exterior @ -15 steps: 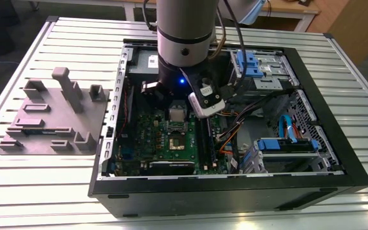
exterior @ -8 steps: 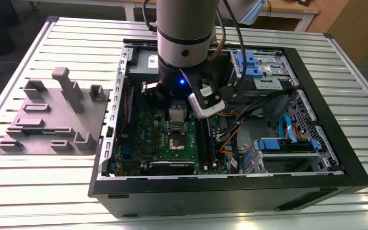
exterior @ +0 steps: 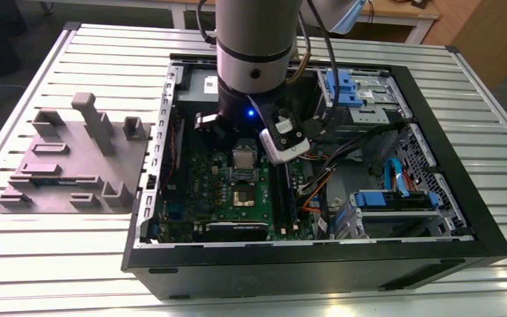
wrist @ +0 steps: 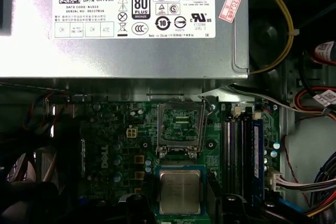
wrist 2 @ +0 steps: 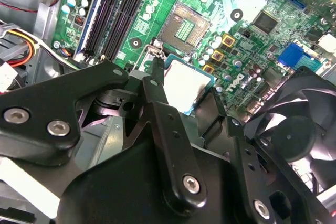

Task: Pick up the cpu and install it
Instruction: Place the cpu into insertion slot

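The gripper is clamped on the cpu. In the second wrist view one black finger presses against one edge of the chip and the other finger meets the opposite edge. The chip hangs flat between them, metal top upward. It is clear of the motherboard, inside the open computer case that stands in the middle of the worktop.

What matters is how the chip lies relative to the socket. The socket is open, its pin field bare, the metal frame swung back off it. It sits near the board's edge that runs along the power supply, with the memory slots just beside it. In the first wrist view the chip's sides run square with the socket frame, so it seems turned about right.

The two wrist views look in at a slant from opposite sides, and the first puts the opened frame just beyond the chip, the second the socket. That suggests the chip hovers roughly over the socket; how far off centre, or how high, I cannot tell. In the exterior view the silvery square under the arm is probably the chip.

The grey tray sits near the worktop's edge at the exterior view's left, right beside the case.
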Motion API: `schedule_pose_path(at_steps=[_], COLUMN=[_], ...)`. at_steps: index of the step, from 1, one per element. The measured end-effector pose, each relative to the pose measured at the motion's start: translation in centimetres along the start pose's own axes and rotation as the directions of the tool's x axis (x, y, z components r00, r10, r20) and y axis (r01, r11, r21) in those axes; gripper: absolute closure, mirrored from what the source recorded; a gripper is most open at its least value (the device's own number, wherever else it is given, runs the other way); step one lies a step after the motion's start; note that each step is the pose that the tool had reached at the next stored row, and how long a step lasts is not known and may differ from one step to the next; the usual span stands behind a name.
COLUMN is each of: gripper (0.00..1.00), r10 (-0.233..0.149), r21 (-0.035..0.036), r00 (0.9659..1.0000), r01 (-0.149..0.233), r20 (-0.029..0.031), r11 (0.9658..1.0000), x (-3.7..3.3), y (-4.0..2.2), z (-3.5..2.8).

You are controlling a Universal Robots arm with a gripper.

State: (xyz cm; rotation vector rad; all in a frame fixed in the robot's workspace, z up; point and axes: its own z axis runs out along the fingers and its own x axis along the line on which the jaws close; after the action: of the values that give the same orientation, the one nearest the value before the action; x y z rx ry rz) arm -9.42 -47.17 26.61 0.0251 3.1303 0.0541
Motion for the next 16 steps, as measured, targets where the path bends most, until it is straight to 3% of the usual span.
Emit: schedule_pose_path(at_steps=[3,16], gripper=[0.53,0.53], r10=[0.0,0.0], r21=[0.0001,0.0001], r00=[1.0,1.0], r01=[0.0,0.0], r20=[0.0,0.0], r11=[1.0,1.0], x=[0.0,0.03], y=[-0.01,-0.09], z=[0.26,2.61])
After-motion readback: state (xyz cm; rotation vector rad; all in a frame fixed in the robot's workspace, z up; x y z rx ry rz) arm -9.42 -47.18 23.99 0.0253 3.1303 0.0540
